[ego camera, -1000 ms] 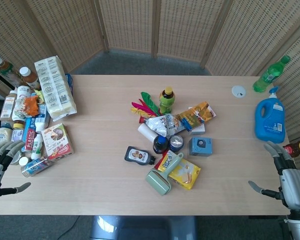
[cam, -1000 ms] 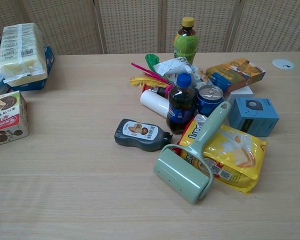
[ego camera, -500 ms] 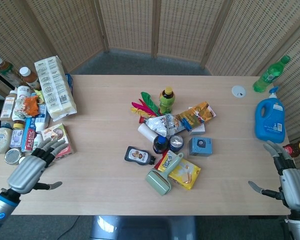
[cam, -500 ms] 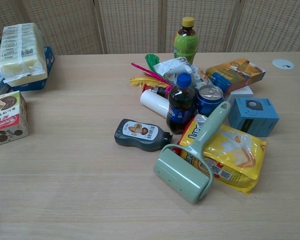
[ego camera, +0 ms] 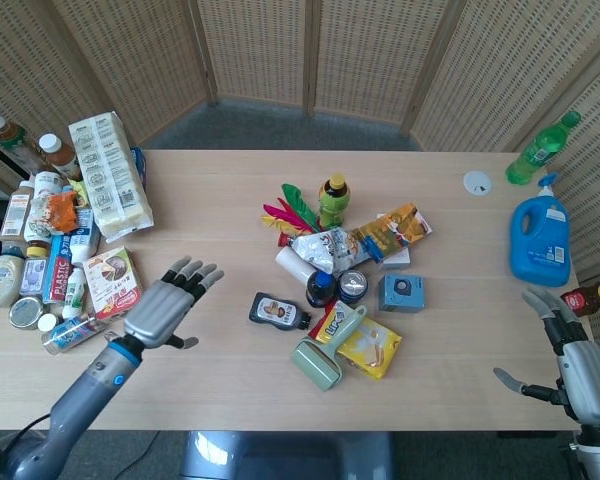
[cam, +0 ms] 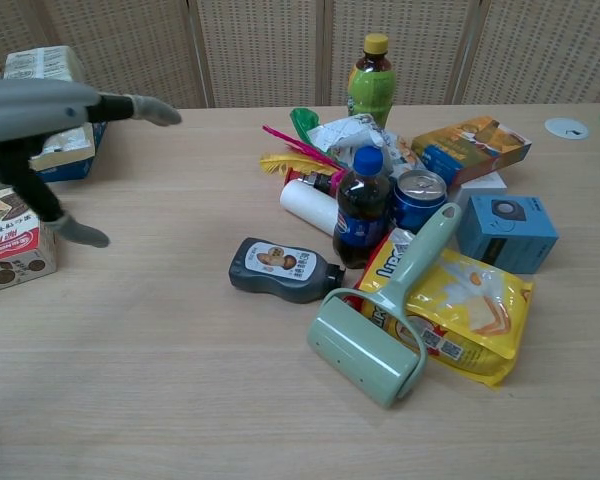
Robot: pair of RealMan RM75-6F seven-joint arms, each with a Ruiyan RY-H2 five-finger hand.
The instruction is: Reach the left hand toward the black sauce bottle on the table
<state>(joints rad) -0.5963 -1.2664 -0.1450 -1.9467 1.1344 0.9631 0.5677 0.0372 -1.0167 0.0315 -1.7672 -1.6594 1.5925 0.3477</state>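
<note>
Left hand (ego camera: pixel 166 308) empty, fingers spread, w/ black sauce bottle (ego camera: pixel 278 311) lying capped to its right; label unreadable.

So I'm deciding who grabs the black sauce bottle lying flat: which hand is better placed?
The left hand. It hovers open over the table just left of the black sauce bottle, with bare wood between them. The right hand sits at the far right edge, beyond the clutter.
</note>
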